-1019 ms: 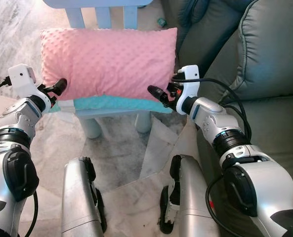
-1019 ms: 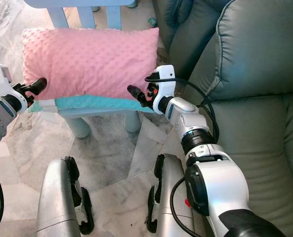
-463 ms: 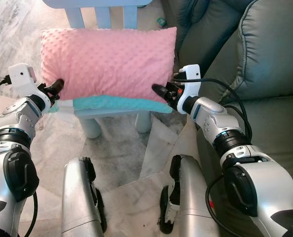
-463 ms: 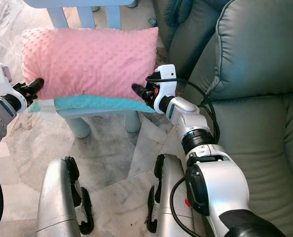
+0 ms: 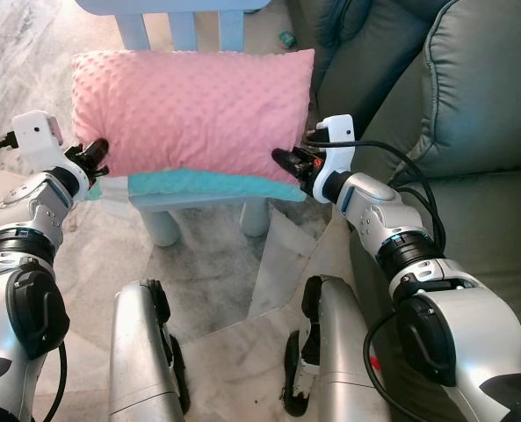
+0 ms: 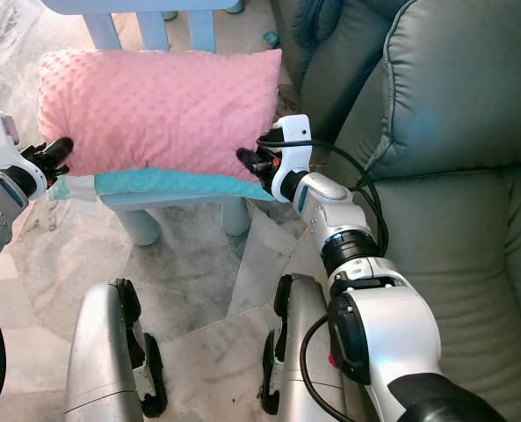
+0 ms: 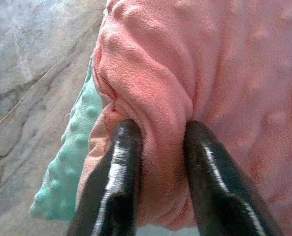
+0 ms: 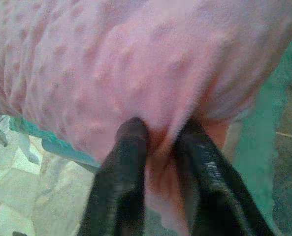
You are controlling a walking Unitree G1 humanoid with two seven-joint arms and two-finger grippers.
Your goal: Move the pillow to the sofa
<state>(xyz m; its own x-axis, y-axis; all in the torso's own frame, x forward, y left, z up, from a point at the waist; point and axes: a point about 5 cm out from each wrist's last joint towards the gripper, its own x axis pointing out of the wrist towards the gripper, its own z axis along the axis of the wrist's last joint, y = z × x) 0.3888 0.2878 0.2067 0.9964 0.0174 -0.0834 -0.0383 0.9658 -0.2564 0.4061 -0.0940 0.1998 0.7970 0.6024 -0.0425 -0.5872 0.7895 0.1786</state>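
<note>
Pillow (image 5: pixel 192 110), pink with a dotted texture, is lying flat on a teal cushion (image 5: pixel 209 184) that is covering the seat of a small light-blue chair (image 5: pixel 183 26). Chair is standing on the marble floor (image 5: pixel 216 264), just beside a grey-green sofa (image 5: pixel 471 114) on the robot's right.

Left gripper (image 5: pixel 94 158) is reaching in at the pillow's left end, and in the left wrist view its two black fingers (image 7: pixel 117 182) are pinching a fold of pink fabric at the pillow's edge, with the teal cushion peeking out beside it.

Right gripper (image 5: pixel 286 162) is sitting at the pillow's lower right corner. In the right wrist view its fingers (image 8: pixel 127 162) are squeezing a bunch of the pink fabric between them, slightly blurred.

Both silver arms are stretching forward, one at each short end of the pillow, so the pillow is lying between the two grippers. Pillow is resting on the cushion, not on the sofa. Robot's silver legs (image 5: pixel 146 352) are showing at the bottom of the head views, standing on the floor in front of the chair.
</note>
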